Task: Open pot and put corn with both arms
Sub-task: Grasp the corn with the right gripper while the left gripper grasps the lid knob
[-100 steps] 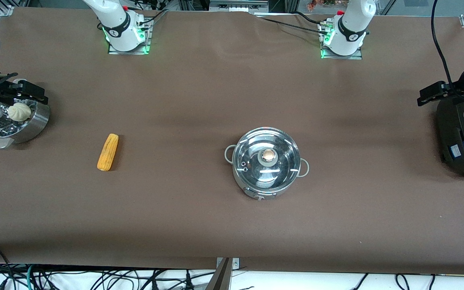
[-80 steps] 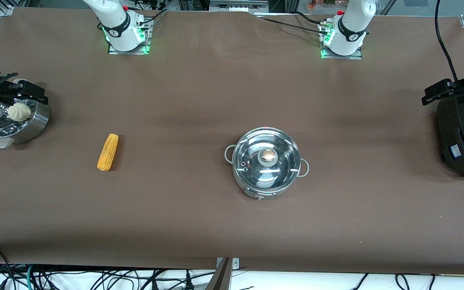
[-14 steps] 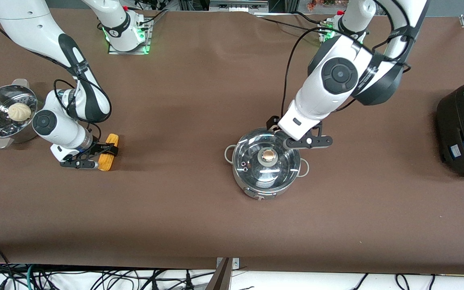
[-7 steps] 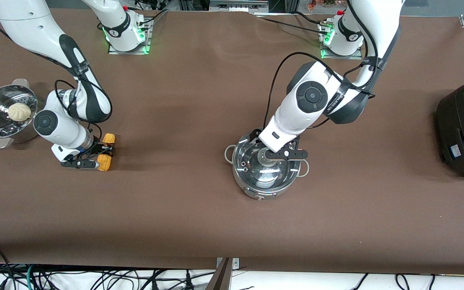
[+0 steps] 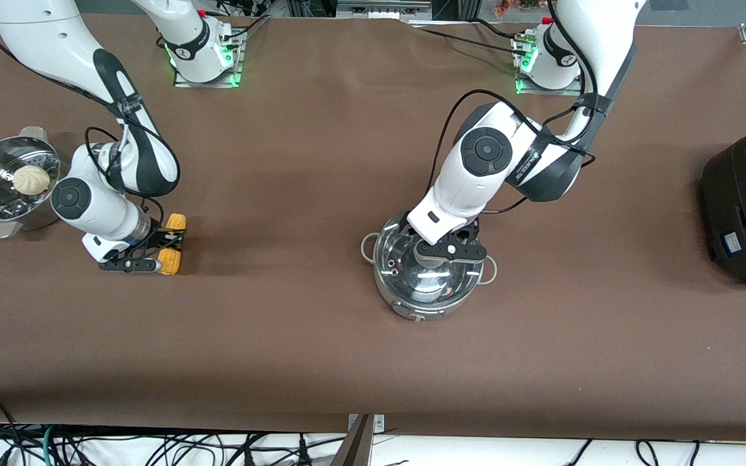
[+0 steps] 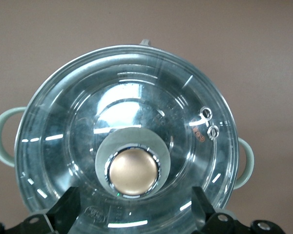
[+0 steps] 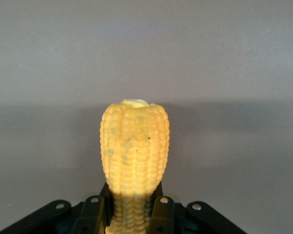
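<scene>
We have the pot (image 5: 428,272) mid-table, lid (image 6: 124,141) still on. Our left gripper (image 5: 449,251) hangs over the knob (image 6: 133,172) with jaws wide, straddling it for the lift. Toward the right arm's end, our right gripper (image 5: 153,252) has clamped the corn (image 7: 134,151) on the table, ready to carry.

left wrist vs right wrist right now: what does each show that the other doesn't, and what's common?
Only the left wrist view: the pot from above, its glass lid on, the knob between the open fingers of the left gripper, and both loop handles.

Only the right wrist view: the corn, with the right gripper shut on its lower part.

Both: the brown table as background, and a black gripper at the bottom edge of the picture.
</scene>
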Robot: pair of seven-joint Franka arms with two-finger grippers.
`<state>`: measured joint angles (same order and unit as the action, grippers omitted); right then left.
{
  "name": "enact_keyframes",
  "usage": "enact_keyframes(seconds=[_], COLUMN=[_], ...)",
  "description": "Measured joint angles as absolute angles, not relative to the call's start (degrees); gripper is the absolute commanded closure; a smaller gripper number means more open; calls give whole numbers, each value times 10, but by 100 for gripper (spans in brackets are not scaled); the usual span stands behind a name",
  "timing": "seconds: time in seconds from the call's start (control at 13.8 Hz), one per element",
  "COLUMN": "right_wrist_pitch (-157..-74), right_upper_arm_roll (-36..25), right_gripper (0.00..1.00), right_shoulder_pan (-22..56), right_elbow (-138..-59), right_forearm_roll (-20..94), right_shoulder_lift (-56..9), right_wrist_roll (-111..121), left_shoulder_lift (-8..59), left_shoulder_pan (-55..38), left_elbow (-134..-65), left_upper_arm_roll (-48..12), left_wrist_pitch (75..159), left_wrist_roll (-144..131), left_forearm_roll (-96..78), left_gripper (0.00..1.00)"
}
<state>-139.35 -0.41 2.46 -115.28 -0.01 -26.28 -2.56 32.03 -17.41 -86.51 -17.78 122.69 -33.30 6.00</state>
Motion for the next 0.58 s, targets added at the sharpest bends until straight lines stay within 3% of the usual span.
enact_keyframes(seconds=[0.14,0.43,0.58], right_wrist_pitch=[-1355,-1276,-1255], right_upper_arm_roll=[-3,3,6], right_gripper=[87,87,87], right_shoulder_pan=[25,25,25], right_elbow=[-1131,-1085,-1066], right_forearm_roll=[0,0,0], right_shoulder_lift=[-250,-231,-229], right_wrist_roll=[-26,-25,-25], left_shoulder_lift=[328,340,342], left_shoulder_pan=[-174,-176,-177], left_elbow=[-865,-861,-857], left_upper_arm_roll=[-178,-175,-175], left_wrist_pitch=[1238,1256,1256], left_wrist_roll=[-332,-330,-328], left_forearm_roll=[60,60,60], left_gripper=[3,15,37])
